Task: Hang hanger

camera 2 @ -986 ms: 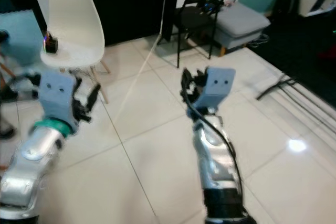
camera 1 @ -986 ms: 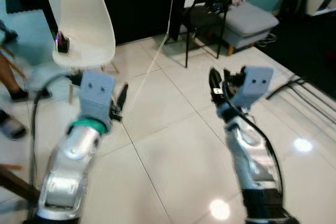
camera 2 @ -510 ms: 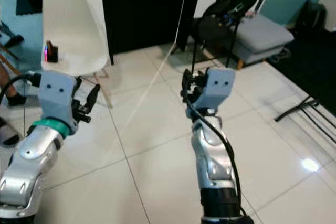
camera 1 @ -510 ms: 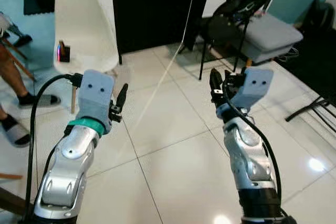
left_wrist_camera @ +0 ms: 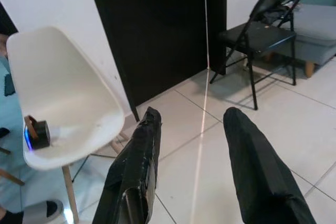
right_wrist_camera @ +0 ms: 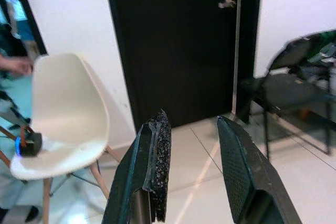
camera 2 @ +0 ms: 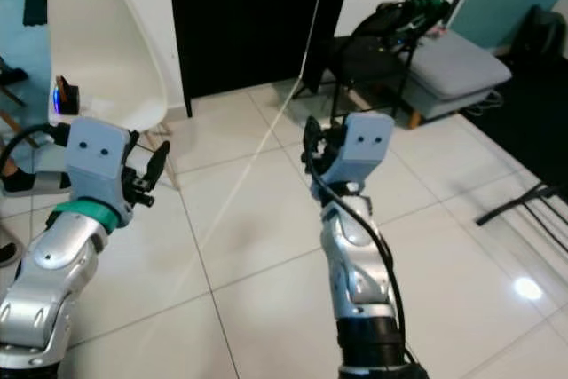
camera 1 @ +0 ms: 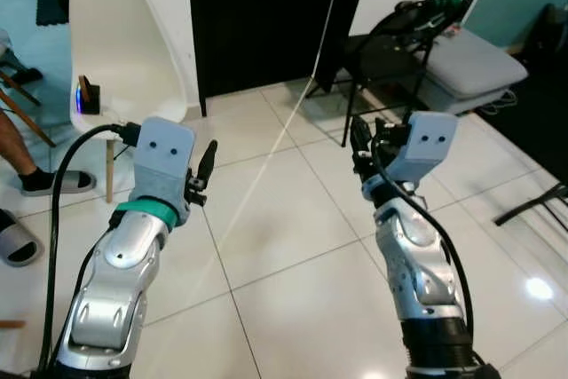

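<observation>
Jaws on left gripper (left_wrist_camera: 189, 166) and right gripper (right_wrist_camera: 191, 163) stood wide and empty, raised toward white plastic chair (camera 1: 120, 51), presumably searching for a hanger.

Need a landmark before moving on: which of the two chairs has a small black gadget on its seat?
The white chair, ahead on the robot's left. A small black gadget sits on its seat. The black folding chair stands ahead right.

A dark green item (camera 1: 426, 8), too blurred to identify, tops the black chair (camera 1: 388, 52).
</observation>
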`<state>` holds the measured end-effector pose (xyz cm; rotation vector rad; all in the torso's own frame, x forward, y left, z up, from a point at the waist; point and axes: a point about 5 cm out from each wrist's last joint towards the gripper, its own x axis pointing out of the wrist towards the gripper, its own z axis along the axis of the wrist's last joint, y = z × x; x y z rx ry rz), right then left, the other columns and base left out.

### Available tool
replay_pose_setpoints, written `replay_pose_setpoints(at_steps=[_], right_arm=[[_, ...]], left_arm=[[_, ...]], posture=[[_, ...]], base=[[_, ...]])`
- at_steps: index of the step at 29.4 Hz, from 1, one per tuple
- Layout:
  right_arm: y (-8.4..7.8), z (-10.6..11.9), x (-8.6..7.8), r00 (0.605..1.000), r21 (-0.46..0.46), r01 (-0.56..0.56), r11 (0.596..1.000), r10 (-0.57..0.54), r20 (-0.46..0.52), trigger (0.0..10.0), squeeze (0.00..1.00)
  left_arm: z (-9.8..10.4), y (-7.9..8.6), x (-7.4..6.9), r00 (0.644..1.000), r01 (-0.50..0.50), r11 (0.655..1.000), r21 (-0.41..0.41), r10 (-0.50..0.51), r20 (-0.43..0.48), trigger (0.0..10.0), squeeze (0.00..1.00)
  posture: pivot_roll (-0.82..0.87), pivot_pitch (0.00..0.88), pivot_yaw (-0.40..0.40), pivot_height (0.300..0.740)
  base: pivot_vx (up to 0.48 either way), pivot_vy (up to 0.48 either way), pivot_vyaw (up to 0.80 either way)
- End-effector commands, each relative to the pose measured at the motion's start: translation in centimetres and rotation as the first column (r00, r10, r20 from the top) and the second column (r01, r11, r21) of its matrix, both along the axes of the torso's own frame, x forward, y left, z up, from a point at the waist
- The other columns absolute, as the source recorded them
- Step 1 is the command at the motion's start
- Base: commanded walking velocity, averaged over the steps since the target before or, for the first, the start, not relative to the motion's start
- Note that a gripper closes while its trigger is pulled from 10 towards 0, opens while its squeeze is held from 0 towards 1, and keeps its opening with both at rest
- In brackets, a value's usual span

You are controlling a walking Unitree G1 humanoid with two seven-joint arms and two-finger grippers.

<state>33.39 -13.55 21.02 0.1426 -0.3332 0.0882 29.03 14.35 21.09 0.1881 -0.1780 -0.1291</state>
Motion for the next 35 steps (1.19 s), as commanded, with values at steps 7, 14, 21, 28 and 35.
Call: replay_pose_setpoints(at_steps=[7, 14, 21, 28, 35], right_arm=[[-0.1, -0.3, 0.0, 1.000, -0.041, -0.002, 0.999, 0.002, -0.004, 10.0, 0.00], [0.0, -0.3, -0.1, 1.000, -0.063, -0.006, 0.998, 0.006, -0.003, 10.0, 0.00], [0.0, -0.3, -0.1, 1.000, -0.085, -0.013, 0.996, 0.014, 0.006, 10.0, 0.00], [0.5, -0.2, -0.3, 0.998, -0.090, -0.055, 0.994, 0.057, 0.017, 10.0, 0.00], [1.3, -0.1, -0.4, 0.994, -0.094, -0.107, 0.990, 0.110, 0.026, 10.0, 0.00]], left_arm=[[-0.4, -0.3, -0.1, 1.000, 0.013, 1.000, 0.003, -0.013, -0.014, 10.0, 0.00], [-0.6, -0.4, -0.2, 1.000, 0.012, 1.000, 0.004, -0.012, -0.022, 10.0, 0.00], [-1.1, -0.6, -0.4, 0.999, 0.016, 1.000, 0.001, -0.016, -0.046, 10.0, 0.00], [-2.5, -1.9, -1.7, 0.990, 0.072, 0.997, -0.040, -0.076, -0.116, 10.0, 0.00], [-3.0, -2.8, -1.8, 0.987, 0.076, 0.996, -0.036, -0.080, -0.140, 10.0, 0.00]], posture=[[0.08, 0.062, 0.002, 0.740], [0.08, 0.062, 0.003, 0.740], [0.08, 0.062, 0.004, 0.740], [0.08, 0.063, 0.002, 0.740], [0.08, 0.054, 0.003, 0.740]], base=[[0.461, 0.000, 0.00], [0.448, 0.000, 0.00], [0.000, 0.000, 0.58], [0.000, 0.000, 0.80], [0.000, 0.000, 0.79]])
